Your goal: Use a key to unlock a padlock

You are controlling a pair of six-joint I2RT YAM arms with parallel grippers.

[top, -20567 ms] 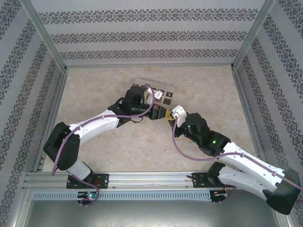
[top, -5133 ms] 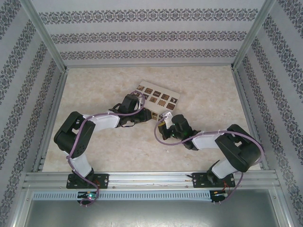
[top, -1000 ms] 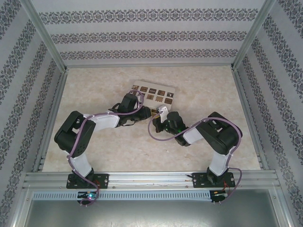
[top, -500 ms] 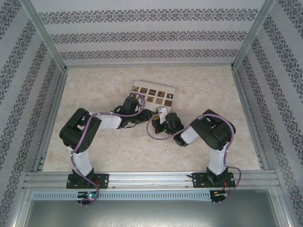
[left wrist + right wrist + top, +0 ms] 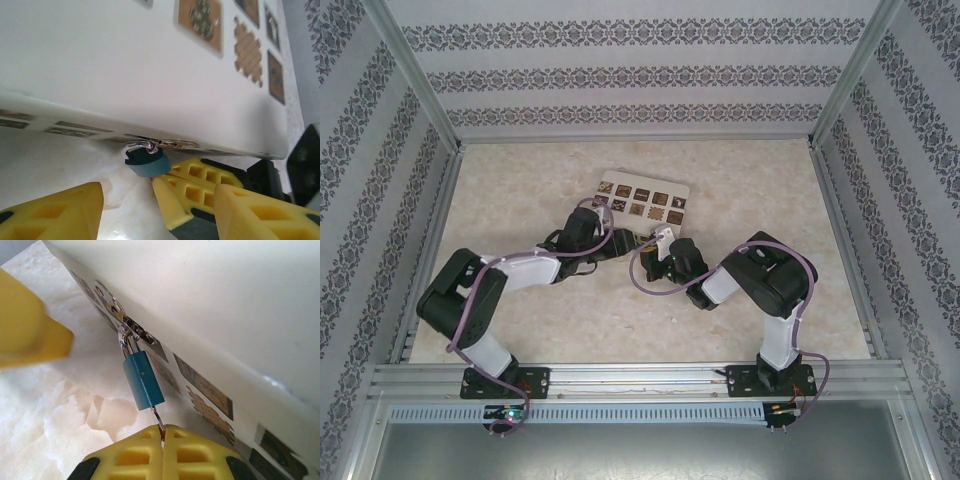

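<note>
Low down, right claw [image 5: 161, 432] pinching key [image 5: 156, 418] at padlock [image 5: 143, 380], left claw [image 5: 157, 191] spread

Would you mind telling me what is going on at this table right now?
The right gripper is shut on a key whose blade is in the bottom of the small blue padlock, which hangs from the clasp on the white box. The left gripper stands open beside the padlock, holding nothing. The shackle looks closed.
</note>
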